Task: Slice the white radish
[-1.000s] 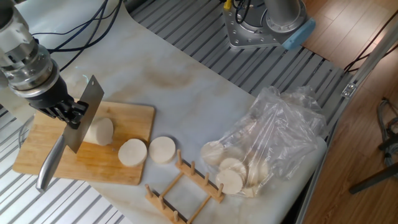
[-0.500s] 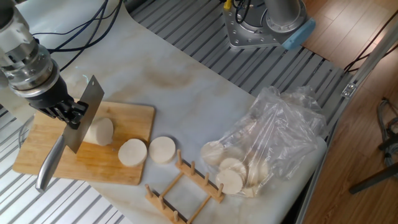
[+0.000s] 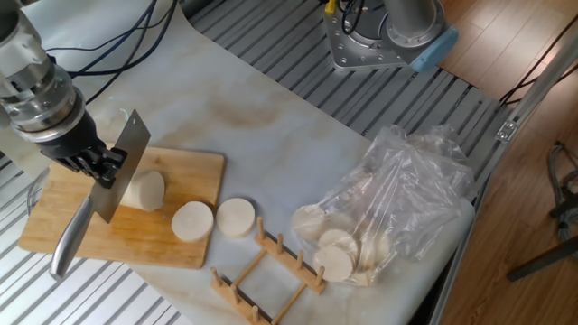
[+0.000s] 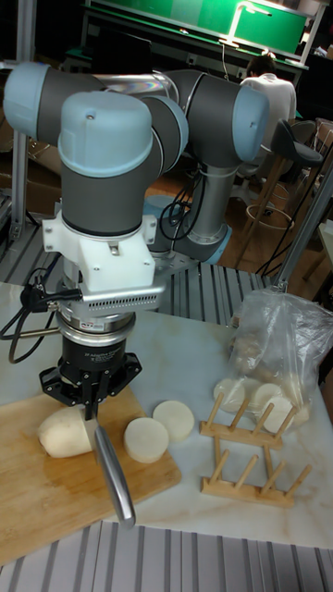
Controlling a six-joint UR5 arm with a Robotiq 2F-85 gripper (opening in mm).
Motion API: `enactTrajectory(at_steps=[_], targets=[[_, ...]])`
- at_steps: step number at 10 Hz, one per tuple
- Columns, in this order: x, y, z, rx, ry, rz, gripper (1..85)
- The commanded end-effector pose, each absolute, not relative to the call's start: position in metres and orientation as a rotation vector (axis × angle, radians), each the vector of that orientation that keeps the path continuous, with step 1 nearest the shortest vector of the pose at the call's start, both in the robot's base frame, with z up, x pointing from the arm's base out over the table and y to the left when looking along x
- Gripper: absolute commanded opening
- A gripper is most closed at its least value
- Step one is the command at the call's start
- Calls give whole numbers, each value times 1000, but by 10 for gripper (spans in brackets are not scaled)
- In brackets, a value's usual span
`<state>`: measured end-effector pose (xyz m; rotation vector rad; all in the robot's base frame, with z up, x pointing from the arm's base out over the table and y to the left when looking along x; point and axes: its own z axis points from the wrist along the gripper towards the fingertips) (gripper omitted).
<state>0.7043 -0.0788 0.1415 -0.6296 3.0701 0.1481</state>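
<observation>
The white radish (image 3: 146, 190) (image 4: 63, 432) lies on the bamboo cutting board (image 3: 185, 170) (image 4: 55, 495), a short cream stub with a rounded end. My gripper (image 3: 97, 164) (image 4: 89, 400) is shut on a steel cleaver (image 3: 126, 162), whose handle (image 3: 69, 242) (image 4: 113, 474) points toward the board's near edge. The blade stands upright above the radish and hides part of it. Two round slices (image 3: 192, 221) (image 3: 236, 217) lie at the board's right edge, also seen as discs (image 4: 146, 439) (image 4: 173, 419).
A wooden rack (image 3: 267, 269) (image 4: 254, 458) stands just right of the slices. A clear plastic bag (image 3: 397, 194) (image 4: 277, 356) holding pale round slices lies further right. The arm's base (image 3: 384, 36) is at the back; cables trail at the back left.
</observation>
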Motion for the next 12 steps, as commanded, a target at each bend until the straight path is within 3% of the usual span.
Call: enactTrajectory(at_steps=[1, 12], targets=[[703, -78, 143, -629, 3074, 160, 13], [706, -74, 133, -614, 3080, 206, 13]])
